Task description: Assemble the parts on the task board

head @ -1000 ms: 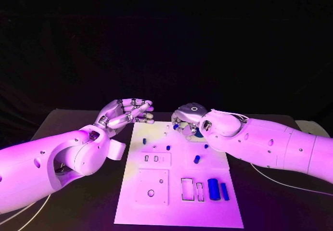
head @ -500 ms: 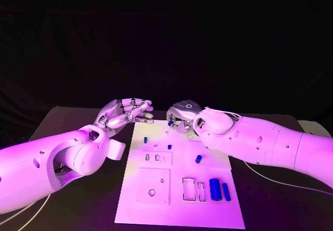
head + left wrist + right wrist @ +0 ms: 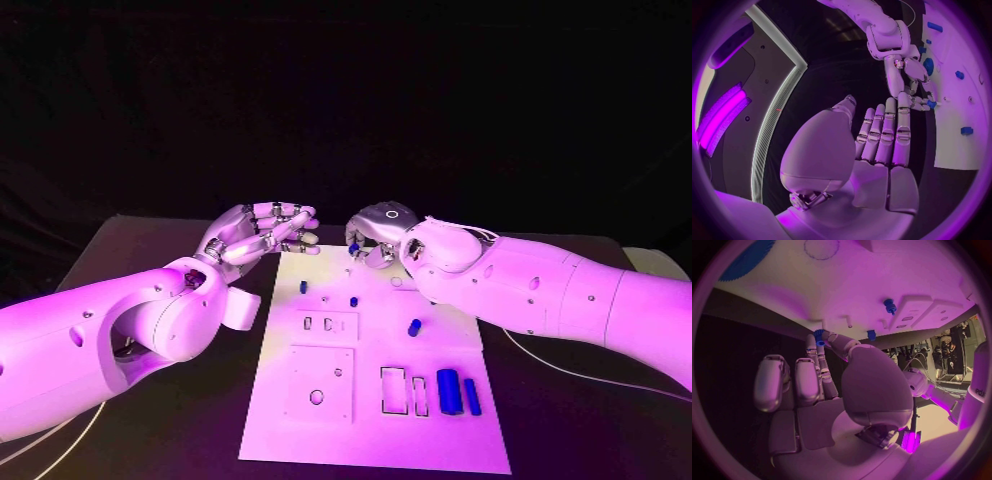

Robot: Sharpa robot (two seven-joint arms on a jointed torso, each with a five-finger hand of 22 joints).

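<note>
Our right robot hand (image 3: 378,238) hangs over the far edge of the white board (image 3: 289,440), and we see a small blue piece (image 3: 819,335) pinched at its fingertips, its other fingers curled beside it. Our left robot hand (image 3: 264,233) hovers just off the board's far left corner, fingers nearly straight around nothing, close to the right one but apart. We see bare black counter (image 3: 144,420) on both sides of the board. Blue pieces lie on the board: a small peg (image 3: 414,326) mid-board and two bars (image 3: 457,392) near its right edge.
</note>
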